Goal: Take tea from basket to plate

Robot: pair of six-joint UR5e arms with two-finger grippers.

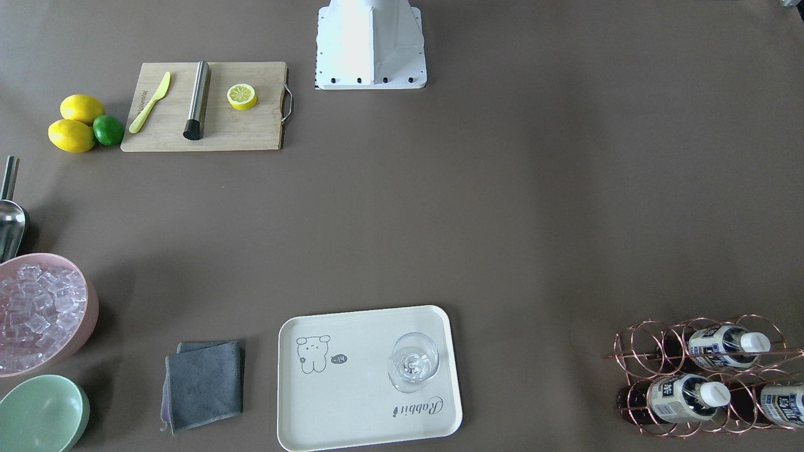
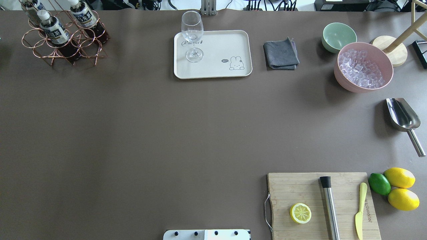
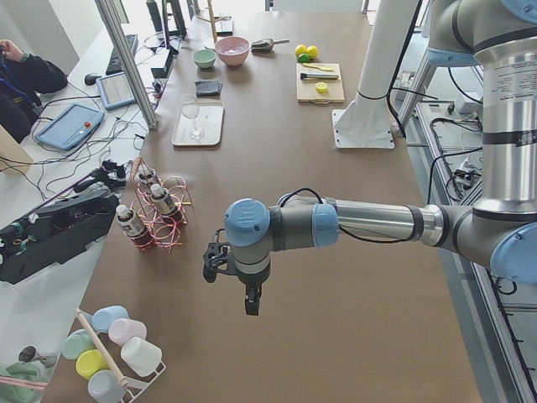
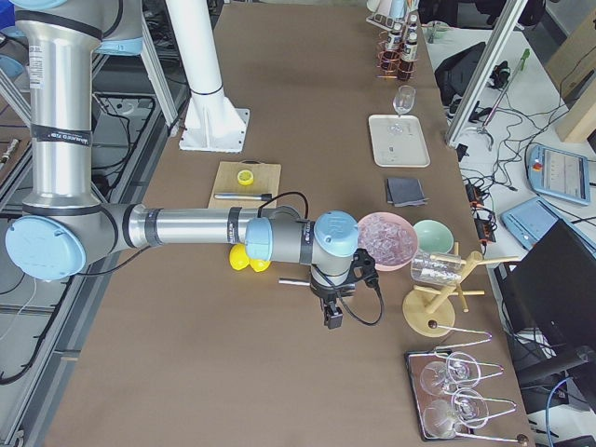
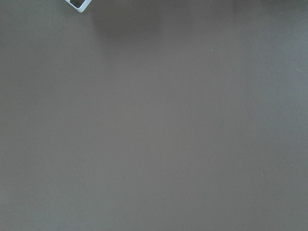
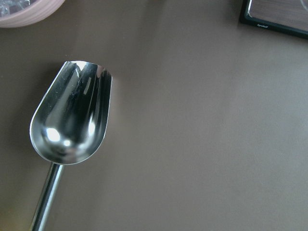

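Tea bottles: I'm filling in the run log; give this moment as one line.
tea: three in basket | plate: only glass | left gripper, right gripper: away from basket | pick: not started

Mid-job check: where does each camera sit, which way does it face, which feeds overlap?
Front-facing: across the table, looking steeply down; only the robot base, at top.
Overhead: behind the robot, looking forward; only the base's edge, at bottom.
Exterior left: table's left end, looking along it; left arm near.
Exterior right: opposite end; right arm near.
Left wrist: down on the table; no body.
Right wrist: down on the scoop; no body.
Shared: front-facing and overhead both show the plate, the basket and the tea.
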